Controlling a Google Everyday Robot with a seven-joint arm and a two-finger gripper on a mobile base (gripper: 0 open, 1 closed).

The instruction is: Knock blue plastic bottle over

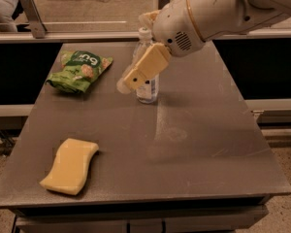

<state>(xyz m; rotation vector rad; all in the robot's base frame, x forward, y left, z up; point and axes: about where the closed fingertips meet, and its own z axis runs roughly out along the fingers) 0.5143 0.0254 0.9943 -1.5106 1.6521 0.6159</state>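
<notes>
The blue plastic bottle is small and clear with a white cap. It stands near the back middle of the grey table. My gripper comes in from the upper right on a white arm. It lies right against the bottle at label height, its cream-coloured tip pointing down and to the left. It covers most of the bottle's middle. Only the cap and the lower part of the bottle show.
A green snack bag lies at the back left of the table. A yellow sponge lies at the front left. A metal rail and a dark gap run behind the table's far edge.
</notes>
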